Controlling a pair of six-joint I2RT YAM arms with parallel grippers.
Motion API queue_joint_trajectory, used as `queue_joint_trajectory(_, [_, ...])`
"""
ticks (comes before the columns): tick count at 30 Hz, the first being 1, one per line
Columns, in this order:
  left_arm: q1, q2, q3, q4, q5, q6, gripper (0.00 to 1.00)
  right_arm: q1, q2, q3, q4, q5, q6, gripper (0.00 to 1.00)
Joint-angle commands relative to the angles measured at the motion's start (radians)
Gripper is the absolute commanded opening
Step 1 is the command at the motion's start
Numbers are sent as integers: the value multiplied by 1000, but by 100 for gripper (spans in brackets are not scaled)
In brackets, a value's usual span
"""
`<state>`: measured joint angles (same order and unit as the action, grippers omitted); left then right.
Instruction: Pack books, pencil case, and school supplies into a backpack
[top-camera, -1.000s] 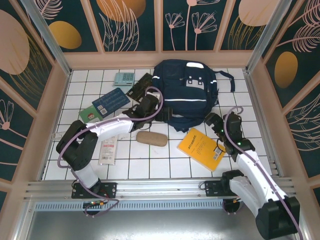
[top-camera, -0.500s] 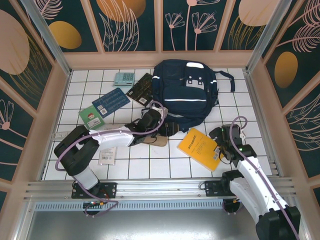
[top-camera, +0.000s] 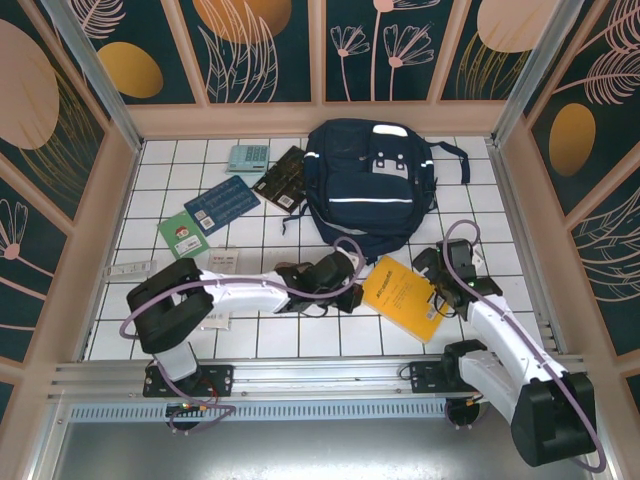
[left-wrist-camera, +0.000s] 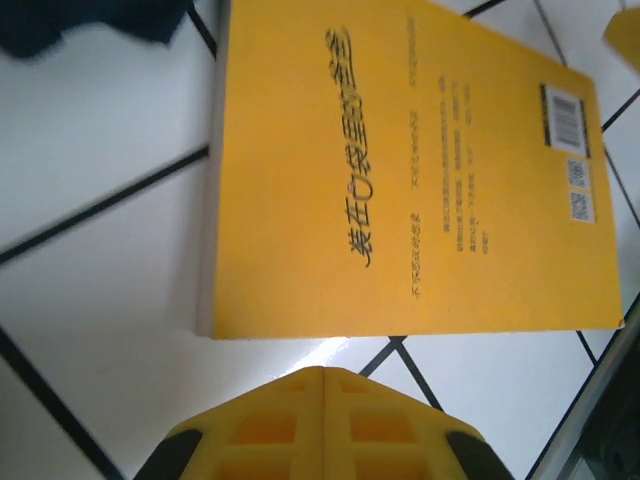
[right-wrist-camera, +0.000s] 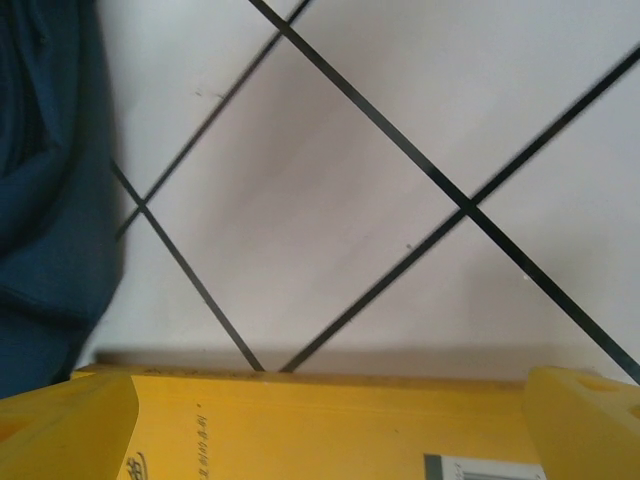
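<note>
The yellow book (top-camera: 405, 293) lies flat in front of the navy backpack (top-camera: 365, 185). My left gripper (top-camera: 354, 291) is shut and empty, its tips (left-wrist-camera: 322, 378) just short of the near edge of the yellow book (left-wrist-camera: 410, 170). My right gripper (top-camera: 437, 284) is open at the book's right side. In the right wrist view the yellow book (right-wrist-camera: 330, 430) lies between its spread fingers (right-wrist-camera: 70, 420). The calculator (top-camera: 247, 157), black book (top-camera: 280, 178), blue book (top-camera: 222, 203) and green book (top-camera: 180, 232) lie at the far left. The white packet (top-camera: 214, 305) is partly under my left arm. The pencil case is hidden.
A small white strip (top-camera: 130, 268) lies by the left wall. Wooden walls close in the tiled table (top-camera: 300, 335) on three sides. Backpack fabric (right-wrist-camera: 45, 180) shows to the left of my right gripper, and a dark corner of the backpack (left-wrist-camera: 90, 20) lies beyond my left gripper.
My left arm swept right from beside the backpack to the yellow book's left edge, passing over the pencil case, and its jaws shut. My right gripper moved in to the book's right edge.
</note>
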<state>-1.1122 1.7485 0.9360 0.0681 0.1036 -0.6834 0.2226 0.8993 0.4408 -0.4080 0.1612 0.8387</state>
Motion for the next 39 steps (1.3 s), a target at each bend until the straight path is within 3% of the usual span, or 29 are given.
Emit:
queue_joint_trajectory(1, [-43,57,31,-81,-36,15,0,-1,28,45,81,21,-55,99])
queue_joint_trajectory(7, [-62,124,30,-113,-51,0,0,-46,96,43,197,-73,-133,99])
queue_joint_trajectory(16, [-58,245,237,-207,-179,30,0,-107,149,-30,279,-225,-171,99])
queue_joint_trajectory(21, [-10,281,298,-222,-211,36,0,-106,101,-84,254,-249,-164,99])
queue_joint_trajectory(25, [44,300,300,-172,-167,25,0,-107,75,-119,238,-271,-170,99])
queue_joint_trajectory(31, [77,325,351,-213,-241,26,0,-103,26,-139,245,-354,-193,99])
queue_joint_trajectory(35, [94,306,349,-257,-327,22,0,-94,-7,-114,222,-358,-200,99])
queue_joint_trajectory(39, [94,262,301,-223,-279,24,0,-94,4,-78,209,-264,-250,99])
